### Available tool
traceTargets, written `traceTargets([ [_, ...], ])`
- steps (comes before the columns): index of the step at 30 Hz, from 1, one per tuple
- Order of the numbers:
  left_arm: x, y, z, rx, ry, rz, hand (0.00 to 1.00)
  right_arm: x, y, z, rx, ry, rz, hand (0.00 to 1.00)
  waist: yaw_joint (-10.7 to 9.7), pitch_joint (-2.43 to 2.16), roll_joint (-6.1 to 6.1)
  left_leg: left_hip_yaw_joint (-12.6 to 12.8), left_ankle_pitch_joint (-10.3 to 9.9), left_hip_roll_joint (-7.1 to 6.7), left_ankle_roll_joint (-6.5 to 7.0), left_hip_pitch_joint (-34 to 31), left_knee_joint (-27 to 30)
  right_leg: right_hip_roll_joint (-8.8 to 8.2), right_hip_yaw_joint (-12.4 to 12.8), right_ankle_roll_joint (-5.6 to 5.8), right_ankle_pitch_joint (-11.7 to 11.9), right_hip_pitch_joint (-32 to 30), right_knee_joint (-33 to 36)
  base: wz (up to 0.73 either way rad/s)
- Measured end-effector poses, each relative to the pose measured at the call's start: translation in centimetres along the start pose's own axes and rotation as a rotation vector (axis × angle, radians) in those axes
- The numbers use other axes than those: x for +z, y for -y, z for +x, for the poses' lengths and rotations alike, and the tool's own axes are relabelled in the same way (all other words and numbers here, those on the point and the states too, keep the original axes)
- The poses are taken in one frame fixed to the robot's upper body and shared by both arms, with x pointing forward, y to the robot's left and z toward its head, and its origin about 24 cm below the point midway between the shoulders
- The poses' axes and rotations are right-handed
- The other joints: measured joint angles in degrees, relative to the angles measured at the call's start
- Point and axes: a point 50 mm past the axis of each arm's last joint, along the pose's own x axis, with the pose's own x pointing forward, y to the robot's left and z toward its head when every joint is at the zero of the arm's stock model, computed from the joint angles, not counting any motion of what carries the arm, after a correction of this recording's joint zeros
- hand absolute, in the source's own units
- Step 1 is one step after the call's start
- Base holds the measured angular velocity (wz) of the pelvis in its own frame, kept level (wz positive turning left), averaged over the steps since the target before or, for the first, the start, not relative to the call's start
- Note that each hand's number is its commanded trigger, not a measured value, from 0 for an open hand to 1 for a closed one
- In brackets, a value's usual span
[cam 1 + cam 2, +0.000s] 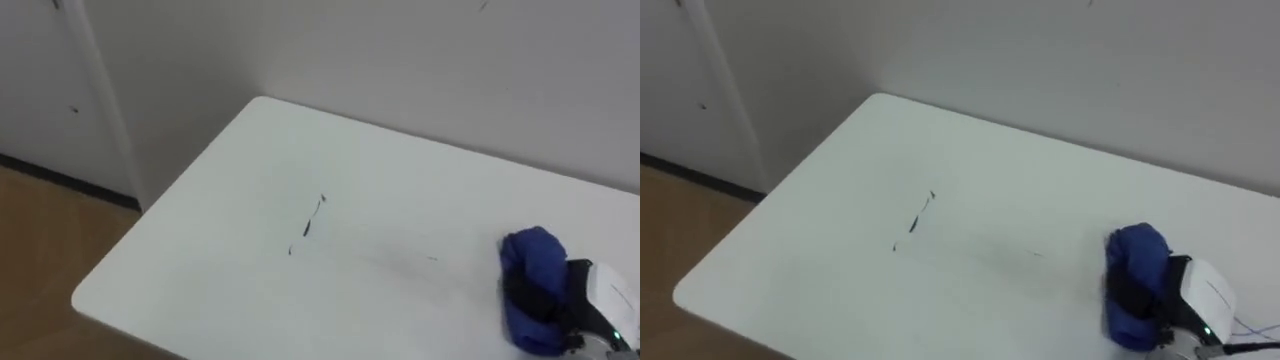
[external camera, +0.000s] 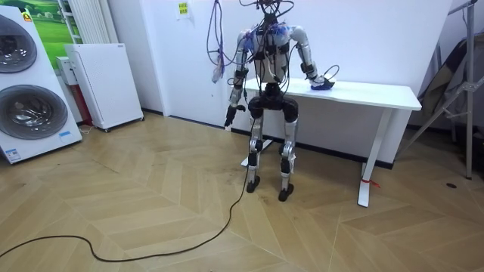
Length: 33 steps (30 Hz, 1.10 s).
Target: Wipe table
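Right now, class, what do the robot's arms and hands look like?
Right hand: dark fingers, white back plate with a small green light. Left hand: dark. Arms: silver-grey segments with dark joints, and dark cables running along them.

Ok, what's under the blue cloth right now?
The white table lies under the blue cloth, which the right robot hand grips. Whether a mark lies beneath is hidden.

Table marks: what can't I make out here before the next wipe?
Table under the cloth: hidden by it, eye views.
Right hand: cut off by the eye views' lower right edge.
Left hand: too small, room view.
Mark: too small to make out, room view.
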Motion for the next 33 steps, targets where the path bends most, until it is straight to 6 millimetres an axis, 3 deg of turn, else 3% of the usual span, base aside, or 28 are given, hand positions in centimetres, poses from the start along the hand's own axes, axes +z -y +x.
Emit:
traceTargets([
  [3,1.1,-0.1,0.2,0.019,0.013,0.006,0.00,4.1,-1.4,0.3,0.065,0.067,-0.015,1.00,3.9,0.23,0.71,1.8,-1.2,0.90,0.02,-0.2,1.3,0.29,-0.9,-0.74,-0.2,-4.4,4.5,-1.21],
  [4,1.3,-0.2,0.3,0.022,0.002,0.005,0.00,6.4,-2.4,-0.2,0.122,0.131,-0.023,1.00,5.7,0.28,0.66,2.1,-1.7,1.40,0.05,-0.2,1.9,0.17,-1.8,-1.52,0.0,-6.1,6.1,-1.15],
  [6,1.9,-0.5,0.4,0.035,0.008,0.003,0.00,10.4,-4.0,-1.6,0.215,0.266,-0.037,1.00,7.2,0.60,0.14,3.4,-2.5,2.13,-0.06,-1.3,3.2,-0.13,-3.2,-2.39,0.4,-8.2,7.5,-0.80],
  [7,2.6,-0.8,0.4,0.043,0.026,0.005,0.00,12.9,-4.7,-2.5,0.262,0.337,-0.030,1.00,9.1,0.60,-0.15,4.5,-2.8,2.86,0.30,-2.3,3.7,-0.32,-4.4,-2.83,0.8,-9.4,7.6,-0.33],
  [8,3.5,-1.2,0.4,0.055,0.049,0.012,0.00,15.3,-5.2,-3.1,0.299,0.404,-0.027,1.00,10.7,0.83,-0.27,5.3,-3.0,3.94,0.13,-4.0,4.9,-1.01,-5.9,-2.35,0.7,-10.8,9.2,-0.16],
  [9,3.7,-1.3,0.4,0.057,0.052,0.013,0.00,16.3,-5.4,-3.4,0.318,0.427,-0.021,1.00,11.4,0.94,-0.29,5.5,-3.1,4.48,-0.12,-4.8,5.5,-1.92,-6.5,-1.76,0.2,-11.5,11.5,0.29],
  [11,4.6,-2.2,0.3,0.082,0.089,0.004,0.00,18.6,-5.3,-3.2,0.331,0.487,-0.020,1.00,14.2,1.44,-1.20,6.8,-2.0,5.89,-2.10,-6.5,5.4,-8.60,-5.6,0.71,-1.3,-12.2,15.2,0.54],
  [13,3.4,-2.8,0.3,0.092,0.073,0.003,0.00,19.3,-5.0,-2.7,0.318,0.494,0.008,1.00,15.5,1.50,-1.60,5.4,-1.3,7.15,-3.37,-7.8,5.3,-10.77,-4.1,1.79,-0.6,-11.8,8.7,0.35],
  [15,2.4,-3.7,0.4,0.103,0.048,0.008,0.00,18.7,-4.9,-2.6,0.290,0.499,0.034,1.00,14.5,1.49,-2.22,2.3,-0.6,9.17,-5.27,-8.8,5.1,-10.75,-4.0,2.00,2.2,-10.6,2.1,0.64],
  [16,2.2,-4.5,0.4,0.118,0.044,0.017,0.00,18.0,-4.9,-2.5,0.272,0.498,0.050,1.00,12.9,1.54,-2.75,-0.1,-0.6,10.40,-6.84,-9.6,5.3,-10.40,-4.7,1.86,4.9,-9.7,-0.5,1.12],
  [17,1.9,-5.6,0.4,0.140,0.037,0.031,0.00,17.2,-5.0,-2.4,0.256,0.496,0.059,1.00,10.2,1.67,-3.55,-1.3,-0.8,11.60,-8.64,-10.3,6.3,-9.58,-4.8,1.89,9.3,-9.0,-1.1,1.36],
  [18,1.8,-6.1,0.4,0.155,0.036,0.039,0.00,15.6,-5.1,-2.3,0.247,0.479,0.065,1.00,8.1,1.43,-4.22,-1.3,-0.4,12.61,-10.49,-10.2,6.4,-9.11,-6.2,6.24,7.2,-8.0,0.5,1.08],
  [19,1.9,-6.1,0.4,0.155,0.041,0.039,0.00,14.5,-4.9,-2.2,0.233,0.466,0.069,1.00,7.2,1.40,-4.16,-1.1,-0.1,13.44,-11.20,-9.9,6.2,-8.29,-7.1,6.29,5.8,-7.2,0.6,0.73],
  [20,2.1,-5.9,0.4,0.148,0.048,0.039,0.00,12.4,-4.3,-1.6,0.192,0.431,0.065,1.00,5.6,1.31,-3.62,-0.2,0.7,15.48,-12.62,-9.6,5.0,-6.65,-8.8,6.22,3.9,-6.3,0.6,0.37],
  [21,2.2,-5.4,0.5,0.135,0.050,0.037,0.00,10.1,-3.5,-1.0,0.146,0.369,0.062,1.00,4.4,1.34,-2.67,1.1,2.1,17.05,-13.27,-9.1,3.7,-5.44,-9.5,5.31,3.0,-6.5,1.7,0.23],
  [22,2.3,-5.2,0.5,0.128,0.050,0.036,0.00,8.8,-3.0,-0.7,0.125,0.329,0.062,1.00,4.1,1.25,-2.52,2.1,2.7,17.29,-13.24,-9.0,3.0,-5.35,-9.7,5.03,2.2,-6.7,2.3,0.24],
  [24,2.9,-4.2,0.5,0.100,0.055,0.033,0.00,5.3,-1.7,-0.1,0.062,0.221,0.049,1.00,0.8,0.91,-2.00,3.8,4.4,17.85,-13.00,-9.0,2.1,-5.25,-10.7,4.51,-0.4,-7.0,4.7,0.41],
  [26,3.4,-3.5,0.5,0.083,0.064,0.053,0.00,4.8,-1.3,0.2,0.044,0.188,0.066,1.00,-0.4,0.82,-1.84,4.7,5.2,17.85,-12.28,-8.6,1.3,-5.04,-11.0,4.05,-1.0,-7.1,5.3,0.15],
  [28,4.5,-3.0,0.4,0.075,0.089,0.048,0.00,5.5,-1.5,0.1,0.043,0.184,0.078,1.00,-0.2,0.79,-1.73,5.4,5.2,17.85,-12.24,-9.1,1.9,-4.65,-11.0,3.61,-1.3,-7.7,5.7,-0.07],
  [30,5.3,-2.1,0.3,0.070,0.108,0.038,0.00,6.8,-1.8,0.0,0.048,0.174,0.089,1.00,1.2,0.75,-1.48,6.9,5.1,17.82,-11.91,-8.4,2.1,-4.24,-9.5,3.25,-1.1,-8.5,6.0,-0.46],
  [32,5.1,-1.2,0.3,0.057,0.094,0.036,0.00,10.0,-2.0,0.1,0.090,0.212,0.080,1.00,4.6,0.74,-0.88,7.5,3.9,17.69,-10.05,-7.6,2.1,-2.89,-4.3,2.33,-0.7,-11.8,7.2,-1.05],
  [33,4.9,-1.1,0.3,0.055,0.084,0.038,0.00,11.2,-2.1,0.0,0.109,0.244,0.070,1.00,5.1,0.73,-0.80,7.4,3.8,17.62,-9.78,-7.7,2.1,-2.61,-3.5,1.98,-0.3,-12.4,7.2,-0.91],
])
